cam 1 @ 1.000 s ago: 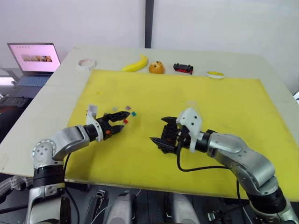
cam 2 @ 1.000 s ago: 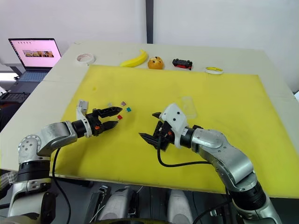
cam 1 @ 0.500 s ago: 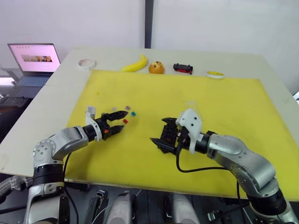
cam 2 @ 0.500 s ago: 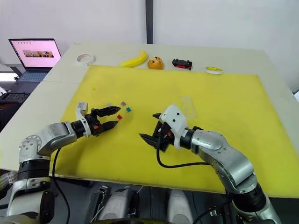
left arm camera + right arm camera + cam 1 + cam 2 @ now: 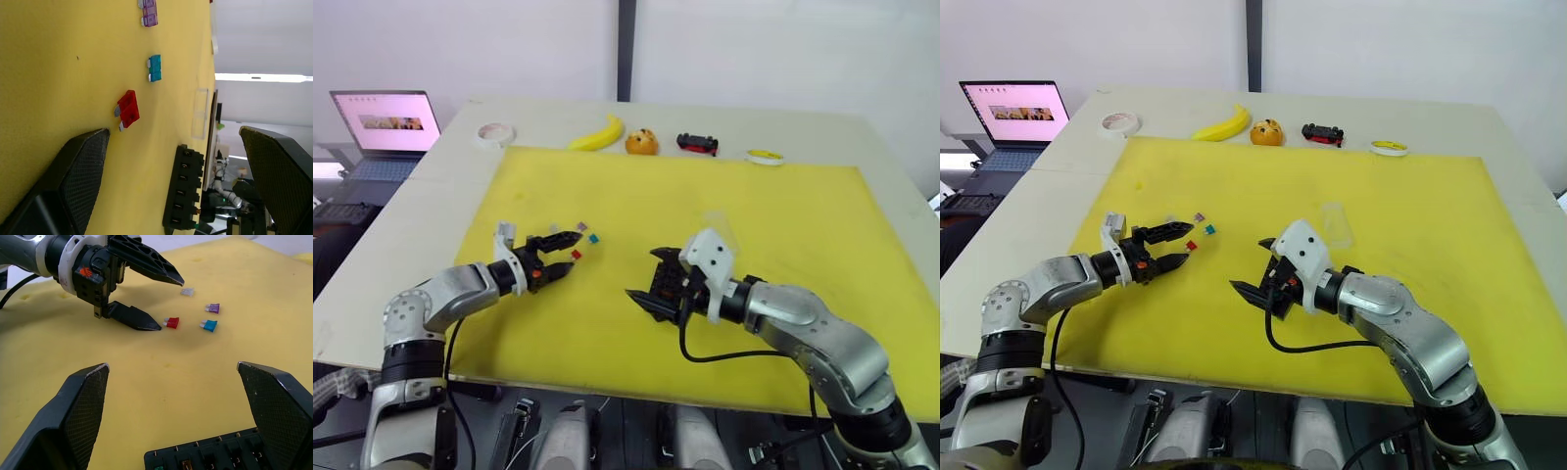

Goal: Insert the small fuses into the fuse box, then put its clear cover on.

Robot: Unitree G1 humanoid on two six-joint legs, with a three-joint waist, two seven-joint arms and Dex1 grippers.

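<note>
Left fingers: I see my left gripper (image 5: 1175,247) with its two black fingers (image 5: 142,320) spread apart, holding nothing, tips low over the yellow mat (image 5: 783,215).
Nearest fuse: a red fuse (image 5: 127,109) lies flat on the mat just beyond the lower fingertip; I cannot tell whether they touch.
Other loose fuses: a teal one (image 5: 154,68) sits near the red, a purple one (image 5: 148,12) a little past it, and a pale grey one (image 5: 187,292) lies close under the upper fingertip.
Right fingers: my right gripper (image 5: 1252,268) is also spread wide, both black fingers (image 5: 83,411) well apart and clamped on nothing.
Fuse box: the black fuse box (image 5: 215,455) rests on the mat between and just in front of my right fingers, slots facing up; in the right wrist view I make out a green chip and an orange-brown chip seated in its near row.
Clear cover: the clear cover (image 5: 1333,223) lies flat on the mat just behind my right wrist, apart from the box.
Mat: it covers most of the pale table (image 5: 421,225).
Far edge: a white tape roll (image 5: 1120,122), banana (image 5: 1221,125), small orange fruit (image 5: 1267,132), black-and-red toy car (image 5: 1322,133) and a yellow-rimmed ring (image 5: 1389,148) stand in a row.
Off the table: an open laptop (image 5: 1016,113) stands to my left.
</note>
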